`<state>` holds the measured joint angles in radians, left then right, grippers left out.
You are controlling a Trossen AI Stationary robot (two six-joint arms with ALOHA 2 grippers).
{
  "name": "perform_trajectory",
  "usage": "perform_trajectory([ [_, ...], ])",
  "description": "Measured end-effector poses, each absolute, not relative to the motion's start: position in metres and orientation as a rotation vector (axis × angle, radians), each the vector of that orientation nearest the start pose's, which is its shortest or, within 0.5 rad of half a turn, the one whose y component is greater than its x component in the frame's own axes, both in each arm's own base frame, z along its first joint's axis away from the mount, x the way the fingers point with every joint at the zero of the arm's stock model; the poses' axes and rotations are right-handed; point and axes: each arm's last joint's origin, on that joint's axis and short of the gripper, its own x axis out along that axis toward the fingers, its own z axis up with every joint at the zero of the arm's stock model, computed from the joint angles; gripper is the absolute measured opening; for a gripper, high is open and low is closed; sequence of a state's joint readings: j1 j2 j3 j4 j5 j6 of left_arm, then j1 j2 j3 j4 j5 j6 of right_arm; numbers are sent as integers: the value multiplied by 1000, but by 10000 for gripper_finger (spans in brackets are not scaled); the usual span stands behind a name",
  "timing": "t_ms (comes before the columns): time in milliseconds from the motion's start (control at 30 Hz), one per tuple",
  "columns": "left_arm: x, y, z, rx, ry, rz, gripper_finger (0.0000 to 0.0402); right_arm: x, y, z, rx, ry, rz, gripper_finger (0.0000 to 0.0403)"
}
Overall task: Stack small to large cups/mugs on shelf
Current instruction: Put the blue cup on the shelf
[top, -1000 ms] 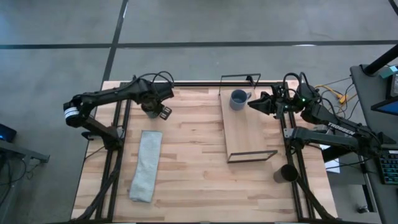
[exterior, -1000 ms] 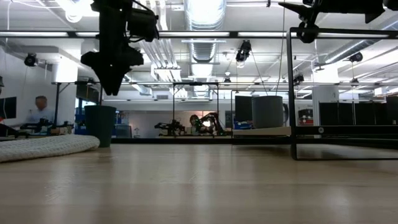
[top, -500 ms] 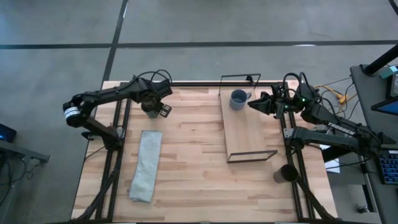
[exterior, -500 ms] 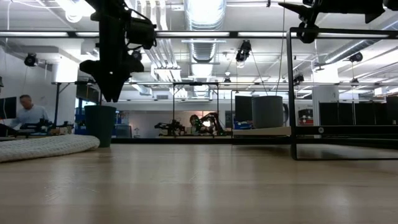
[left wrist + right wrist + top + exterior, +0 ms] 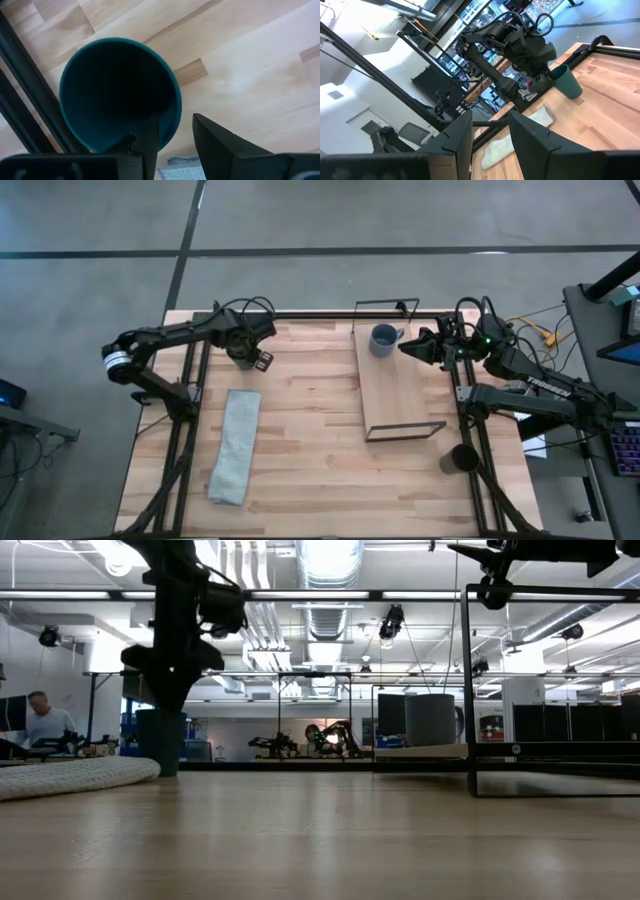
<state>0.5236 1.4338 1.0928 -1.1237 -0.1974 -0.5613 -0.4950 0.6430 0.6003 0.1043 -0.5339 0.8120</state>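
The dark green cup (image 5: 115,90) stands upright on its base near the table's far left corner (image 5: 160,745). My left gripper (image 5: 172,117) is open right over it, pointing down, one finger inside the cup's mouth and one outside (image 5: 248,358). The blue-grey mug (image 5: 382,338) stands on the far end of the light-wood shelf (image 5: 400,395), handle toward the right. My right gripper (image 5: 403,346) is open and waits level just right of that handle. The dark brown-black cup (image 5: 462,458) sits by the table's right near edge. My left gripper comes at the green cup from above with its fingers on either side of the cup's wall at the rim (image 5: 167,107). One finger (image 5: 147,135) is inside the hollow and one (image 5: 215,140) outside. Whether either finger touches the wall, I cannot tell.
A long grey folded cloth (image 5: 235,445) lies on the table's left half, near side of the green cup. Black wire frames stand at the shelf's short ends (image 5: 405,430). A person (image 5: 45,725) sits in the room beyond the table.
My left gripper has come down over the green cup and shifted slightly toward the table's left edge, so that its fingertips now reach the cup's rim. The cup has stayed in place.
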Motion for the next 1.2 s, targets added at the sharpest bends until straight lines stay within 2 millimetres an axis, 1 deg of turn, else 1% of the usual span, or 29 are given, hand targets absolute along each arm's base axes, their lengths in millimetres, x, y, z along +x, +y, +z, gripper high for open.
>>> perform_trajectory([
  [133, 212, 129, 242, -658, 1271, 973, 103, 138, -58, 317, 781, -35, 58, 123],
  [200, 213, 130, 242, -657, 1257, 969, 94, 138, -58, 317, 781, -35, 58, 123],
  [333, 215, 131, 242, -659, 1235, 960, 56, 138, -58, 317, 781, -35, 59, 123],
  [467, 216, 130, 242, -648, 1253, 901, 11, 138, -58, 317, 782, -35, 58, 123],
  [667, 217, 130, 244, -642, 1255, 874, 3, 138, -58, 317, 781, -35, 58, 123],
  [833, 225, 130, 260, -608, 1217, 755, 1, 138, -58, 317, 781, -35, 58, 123],
  [967, 236, 128, 281, -541, 1152, 691, 1, 138, -58, 317, 781, -35, 57, 123],
  [1100, 251, 123, 302, -451, 1057, 612, 1, 138, -58, 317, 781, -36, 56, 123],
  [1200, 264, 118, 314, -369, 1030, 538, 0, 138, -58, 317, 781, -36, 56, 123],
])
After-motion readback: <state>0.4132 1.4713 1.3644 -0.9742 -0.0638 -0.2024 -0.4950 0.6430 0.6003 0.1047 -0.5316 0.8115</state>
